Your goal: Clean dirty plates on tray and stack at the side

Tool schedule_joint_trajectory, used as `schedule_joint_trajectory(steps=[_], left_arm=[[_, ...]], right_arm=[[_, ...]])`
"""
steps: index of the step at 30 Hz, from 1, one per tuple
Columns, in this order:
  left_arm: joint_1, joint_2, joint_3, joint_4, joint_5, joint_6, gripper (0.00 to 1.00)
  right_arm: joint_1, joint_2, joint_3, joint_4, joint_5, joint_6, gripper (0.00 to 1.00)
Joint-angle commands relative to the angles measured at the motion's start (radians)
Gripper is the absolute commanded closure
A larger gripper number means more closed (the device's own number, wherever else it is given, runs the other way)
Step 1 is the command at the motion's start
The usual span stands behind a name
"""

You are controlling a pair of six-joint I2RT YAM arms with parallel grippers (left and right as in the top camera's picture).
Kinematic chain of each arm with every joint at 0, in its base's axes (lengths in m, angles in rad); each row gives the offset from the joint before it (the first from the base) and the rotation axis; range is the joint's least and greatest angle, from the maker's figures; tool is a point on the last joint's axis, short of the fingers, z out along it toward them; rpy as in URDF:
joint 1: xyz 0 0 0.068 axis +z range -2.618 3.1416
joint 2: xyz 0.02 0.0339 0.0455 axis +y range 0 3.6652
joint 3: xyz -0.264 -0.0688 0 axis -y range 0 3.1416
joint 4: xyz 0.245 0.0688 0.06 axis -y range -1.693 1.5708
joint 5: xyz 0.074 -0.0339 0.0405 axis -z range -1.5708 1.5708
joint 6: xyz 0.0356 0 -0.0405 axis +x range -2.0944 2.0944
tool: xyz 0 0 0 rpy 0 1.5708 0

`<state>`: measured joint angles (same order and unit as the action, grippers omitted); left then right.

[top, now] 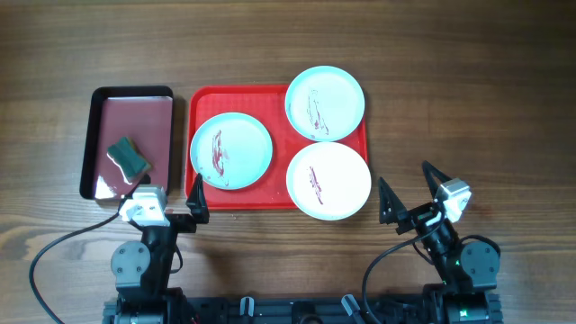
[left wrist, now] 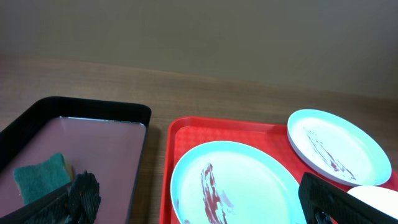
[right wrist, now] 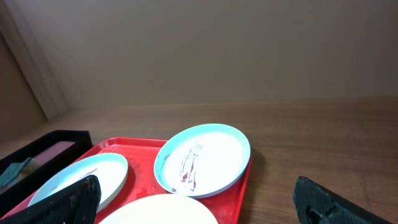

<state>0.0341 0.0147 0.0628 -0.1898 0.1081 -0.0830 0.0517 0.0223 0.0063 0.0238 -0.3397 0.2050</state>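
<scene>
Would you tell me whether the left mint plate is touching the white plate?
Apart: overhead shows red tray between the left mint plate and white plate.

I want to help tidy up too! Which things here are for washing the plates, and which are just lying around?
For the job: left mint plate, far mint plate and white plate, all smeared dark red; red tray under them; sponge, probably the scrubber.
Just lying about: black tray, which only holds the sponge.
</scene>
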Motion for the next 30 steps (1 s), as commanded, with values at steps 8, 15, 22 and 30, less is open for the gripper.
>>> schedule_joint_trajectory(steps=[8, 15, 22, 30], left_arm=[[-0.003, -0.01, -0.007, 0.002, -0.009, 0.02, 0.0], [-0.003, -0.01, -0.007, 0.002, -0.009, 0.02, 0.0], [-0.003, -0.01, -0.007, 0.002, -0.009, 0.02, 0.0], [-0.003, -0.01, -0.007, 0.002, -0.009, 0.02, 0.0]], right_arm=[[0.004, 0.008, -0.001, 0.006, -0.042, 0.007, 0.0], [0.004, 0.008, -0.001, 0.006, -0.042, 0.007, 0.0], [0.004, 0.008, -0.001, 0.006, -0.042, 0.007, 0.0], [0.004, 0.008, -0.001, 0.01, -0.018, 0.005, 0.0]])
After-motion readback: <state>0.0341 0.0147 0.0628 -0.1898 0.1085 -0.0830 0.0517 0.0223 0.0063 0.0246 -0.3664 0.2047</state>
